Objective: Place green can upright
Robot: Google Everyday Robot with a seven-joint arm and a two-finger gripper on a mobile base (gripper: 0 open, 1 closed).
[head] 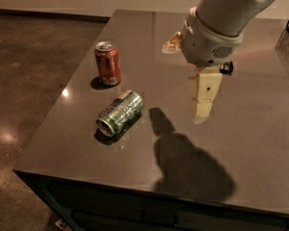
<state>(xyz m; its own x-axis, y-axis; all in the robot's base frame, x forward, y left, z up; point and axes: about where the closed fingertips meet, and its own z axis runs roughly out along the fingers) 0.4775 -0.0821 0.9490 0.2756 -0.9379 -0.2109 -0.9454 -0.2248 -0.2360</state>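
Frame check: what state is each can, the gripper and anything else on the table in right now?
Green aluminium drink can: lying on its side on the dark glossy table, untouched.
Red-orange drink can: standing upright, behind the green can.
Gripper: hovers above the table, right of the green can in view, apart from it.
Small black object: flat on the table, partly hidden by the arm.

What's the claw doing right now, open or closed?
Claw: open; it hangs above the table, apart from the green can lying on its side.
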